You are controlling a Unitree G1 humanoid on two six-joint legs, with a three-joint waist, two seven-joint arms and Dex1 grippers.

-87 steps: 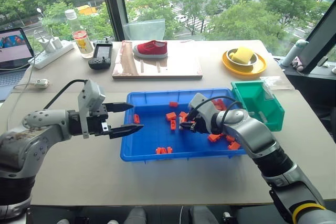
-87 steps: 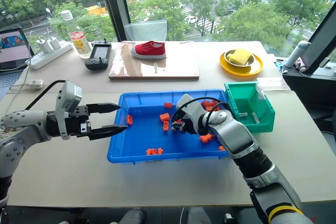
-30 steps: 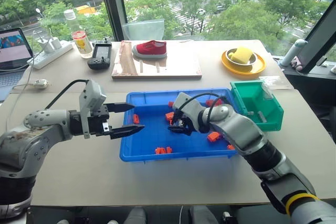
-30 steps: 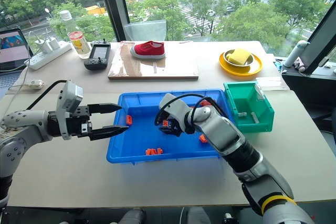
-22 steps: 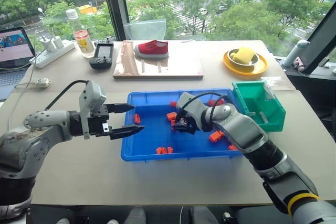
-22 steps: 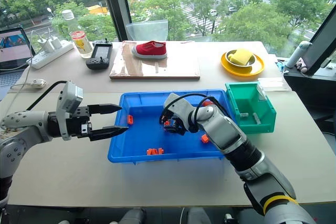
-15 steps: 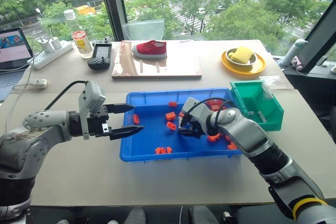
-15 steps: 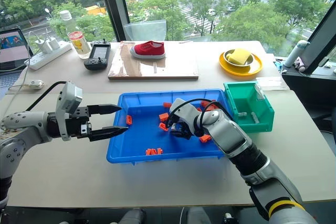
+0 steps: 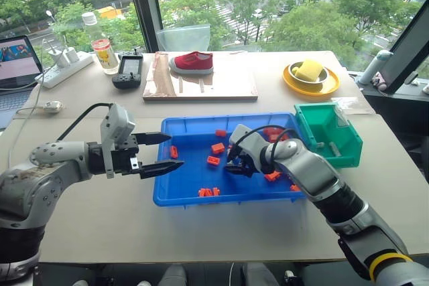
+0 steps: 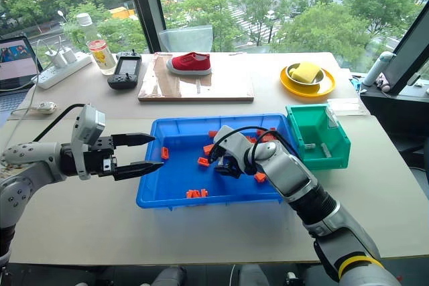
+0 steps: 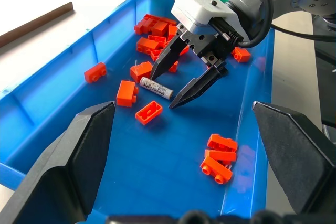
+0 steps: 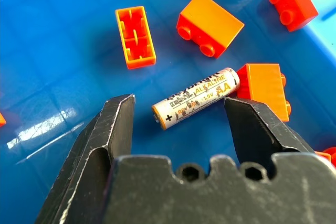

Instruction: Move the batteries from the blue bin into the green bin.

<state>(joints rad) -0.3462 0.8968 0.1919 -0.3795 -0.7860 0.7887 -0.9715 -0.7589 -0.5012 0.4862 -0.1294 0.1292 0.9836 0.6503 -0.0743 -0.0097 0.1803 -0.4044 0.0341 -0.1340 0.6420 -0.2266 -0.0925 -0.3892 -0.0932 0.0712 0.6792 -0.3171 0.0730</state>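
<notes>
One battery [image 12: 196,98] lay between the right tool's [image 11: 169,91] part-open fingers in the blue bin [image 9: 181,195]; I'd lower squarely, avoiding the orange block [image 12: 265,88] touching it.

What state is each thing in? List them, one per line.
Right pincer: part open, fingers astride the battery, not closed on it.
Left pincer: open, empty, at the blue bin's left rim.
Battery: lying flat on the blue bin's floor, one end against an orange block.
Blue bin: holds scattered orange blocks and the battery.
Green bin: upright, right of the blue bin, with small pale items inside.
</notes>
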